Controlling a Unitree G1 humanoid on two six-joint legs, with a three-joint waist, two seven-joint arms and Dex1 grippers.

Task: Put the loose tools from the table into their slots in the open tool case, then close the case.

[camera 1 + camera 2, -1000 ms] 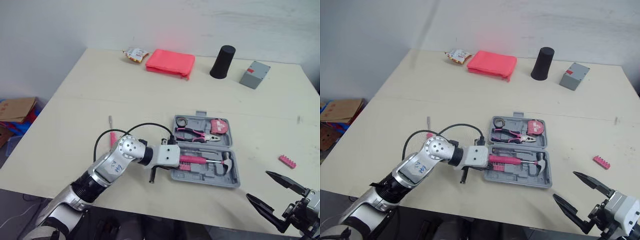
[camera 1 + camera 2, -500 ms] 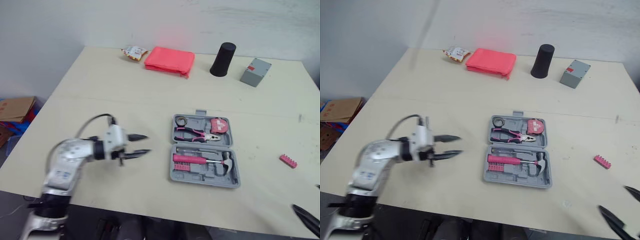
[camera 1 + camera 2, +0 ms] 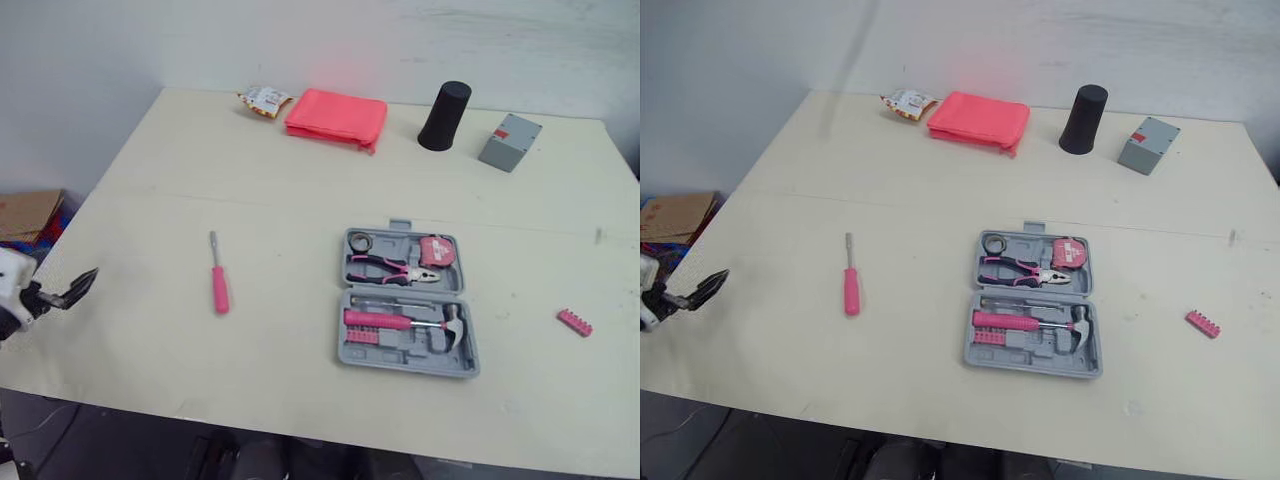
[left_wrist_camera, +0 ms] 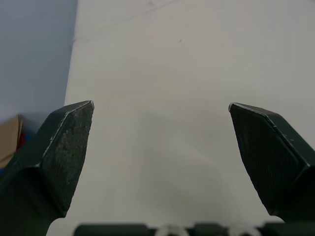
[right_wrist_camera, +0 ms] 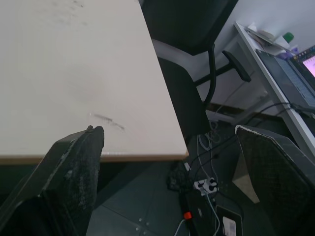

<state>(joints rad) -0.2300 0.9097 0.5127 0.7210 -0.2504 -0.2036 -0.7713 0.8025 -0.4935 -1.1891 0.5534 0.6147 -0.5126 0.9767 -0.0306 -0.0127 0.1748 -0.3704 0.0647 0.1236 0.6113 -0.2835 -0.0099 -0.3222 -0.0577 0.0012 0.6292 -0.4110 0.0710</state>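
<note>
Left pincer (image 4: 160,104): fingers wide apart, nothing held. It is positioned at the left edge of the tabletop (image 3: 150,200), well apart from the tools.
Right pincer (image 5: 167,129): fingers apart, empty, just past a tabletop edge.
Pink-handled screwdriver (image 3: 217,283) is seen loose, left of the open tool case (image 3: 410,350).
Pink bit strip (image 3: 575,322) is seen loose to its right.
Pliers (image 3: 390,268), hammer (image 3: 405,322) and tape measure (image 3: 437,251) are seated inside.
Red label on grey box (image 3: 509,142): writing not legible.
</note>
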